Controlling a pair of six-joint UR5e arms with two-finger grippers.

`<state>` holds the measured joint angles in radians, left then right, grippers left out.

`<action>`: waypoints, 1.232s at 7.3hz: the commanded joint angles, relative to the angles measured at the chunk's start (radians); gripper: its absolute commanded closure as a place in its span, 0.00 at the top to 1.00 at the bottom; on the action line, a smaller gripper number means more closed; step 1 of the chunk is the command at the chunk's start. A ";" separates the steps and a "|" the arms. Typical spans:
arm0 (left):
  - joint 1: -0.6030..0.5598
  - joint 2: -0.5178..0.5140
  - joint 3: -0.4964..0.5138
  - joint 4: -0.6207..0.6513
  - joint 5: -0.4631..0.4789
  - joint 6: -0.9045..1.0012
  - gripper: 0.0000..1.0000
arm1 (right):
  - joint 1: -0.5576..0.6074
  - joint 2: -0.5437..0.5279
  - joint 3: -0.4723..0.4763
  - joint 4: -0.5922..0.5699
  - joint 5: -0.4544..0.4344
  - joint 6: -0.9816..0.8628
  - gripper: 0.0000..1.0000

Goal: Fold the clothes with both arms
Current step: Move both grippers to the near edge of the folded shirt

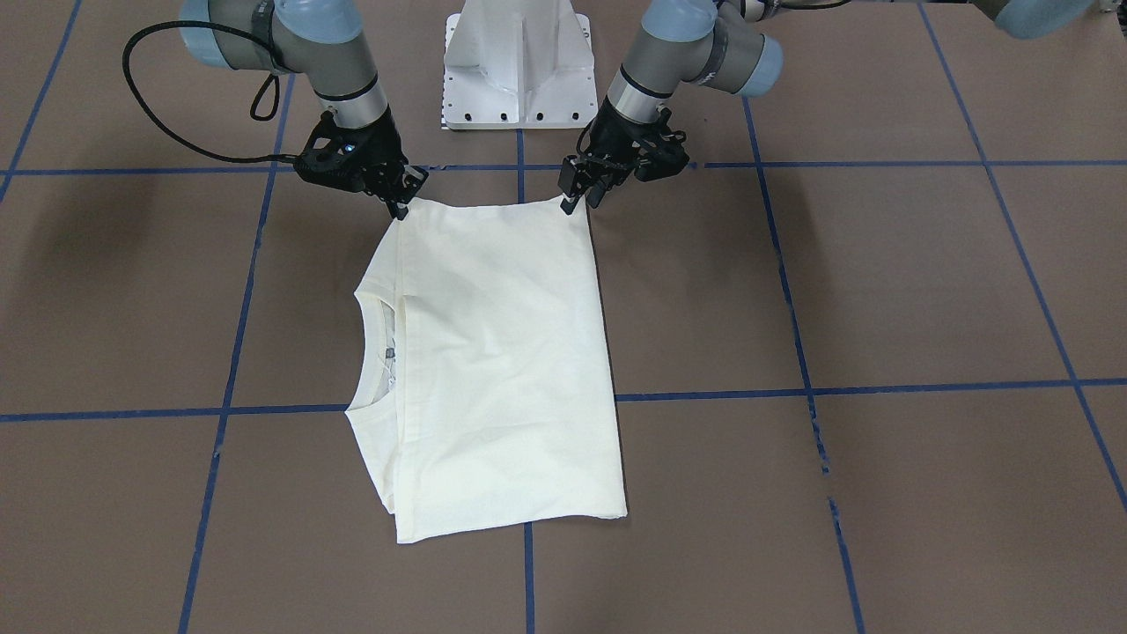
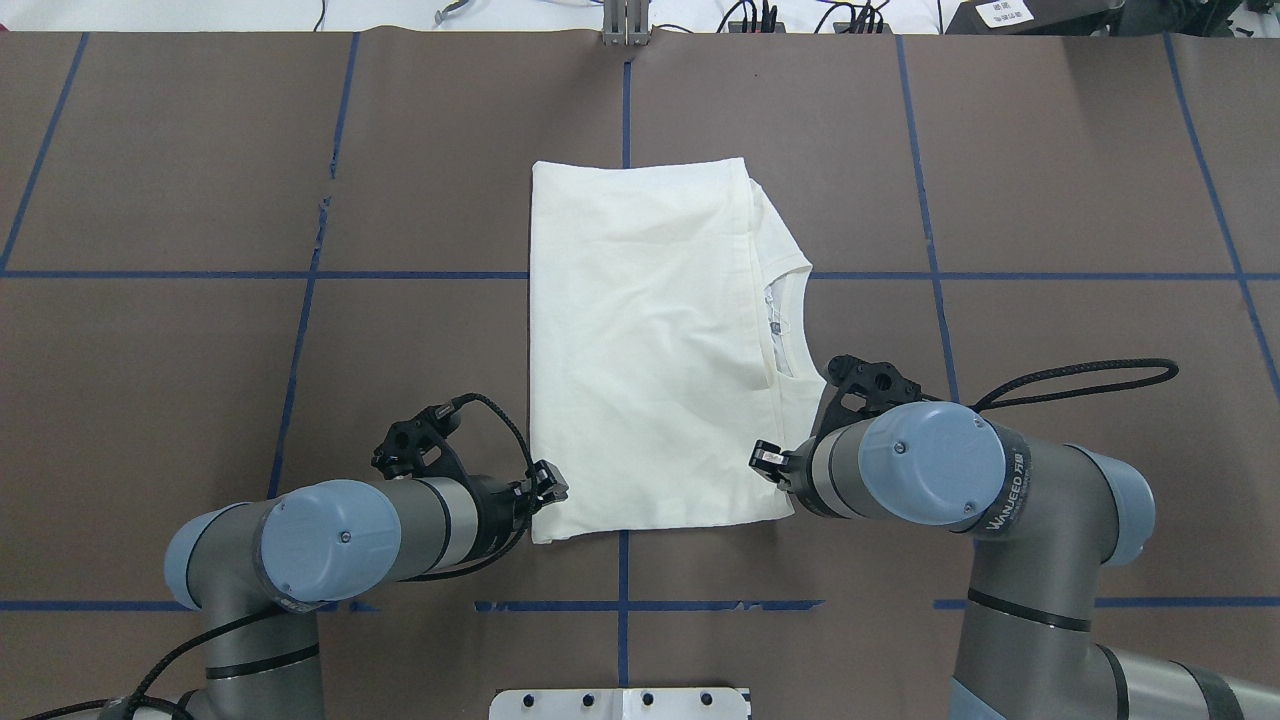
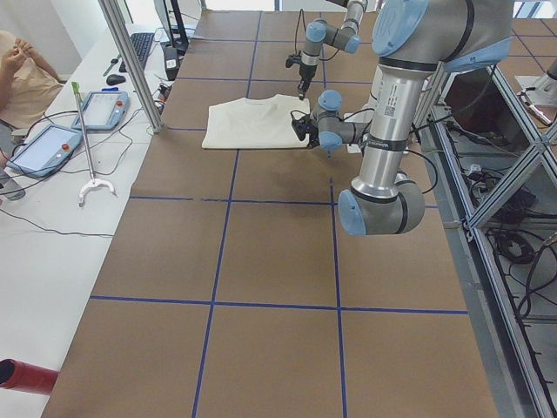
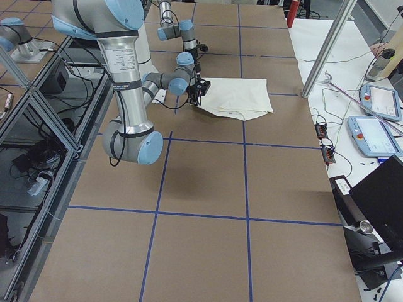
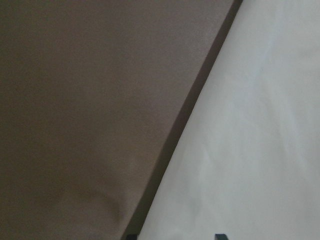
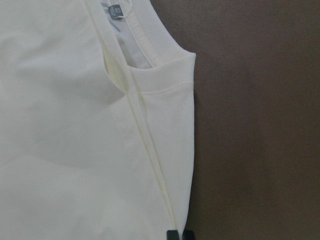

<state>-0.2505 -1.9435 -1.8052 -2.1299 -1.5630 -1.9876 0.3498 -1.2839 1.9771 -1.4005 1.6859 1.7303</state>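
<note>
Item status: the T-shirt point(image 2: 640, 350) lies folded into a flat rectangle on the brown worktop point(image 2: 300, 380), straight ahead of my white pedestal point(image 1: 518, 62). Mostly plain cream cloth faces up. The neckline point(image 2: 790, 310) opens toward my right side, with a small grey label point(image 6: 116, 10) inside the collar. A folded-over layer covers most of the garment and ends just short of the neckline. The blue tape lines point(image 2: 400, 274) of the worktop grid run under the shirt.

Left gripper point(image 2: 548, 488): positioned at the shirt's near corner on my left side, low over the worktop. In the left wrist view the two fingertips point(image 5: 220, 236) stand well apart, with the cloth's edge running between them. The gripper is spread and holds nothing.

Right gripper point(image 1: 401, 207): positioned at the shirt's near corner on my right side, below the shoulder. In the overhead view its fingertips show beside my own wrist. In the right wrist view the fingertips point(image 6: 172, 234) are drawn almost together on the outer edge of the cloth, pinching that edge.

Both grippers are at the shirt edge nearest my base, one at each end. The far edge lies flat and untouched.
</note>
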 commanded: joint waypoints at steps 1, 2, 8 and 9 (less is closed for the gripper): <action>0.014 0.001 0.012 0.002 0.001 -0.002 0.59 | 0.000 0.000 0.002 0.000 0.000 0.000 0.00; 0.014 -0.002 0.010 0.002 0.003 -0.003 0.47 | 0.001 0.000 0.000 0.000 0.000 0.000 0.00; 0.001 0.102 -0.115 0.005 -0.046 0.080 0.00 | -0.020 0.002 0.032 0.000 0.035 0.000 0.00; -0.001 0.156 -0.176 0.005 -0.058 0.122 0.00 | -0.061 0.000 0.060 0.000 0.037 0.002 0.00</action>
<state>-0.2493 -1.8521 -1.9086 -2.1246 -1.6068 -1.9200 0.3270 -1.2828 2.0070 -1.4005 1.7117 1.7306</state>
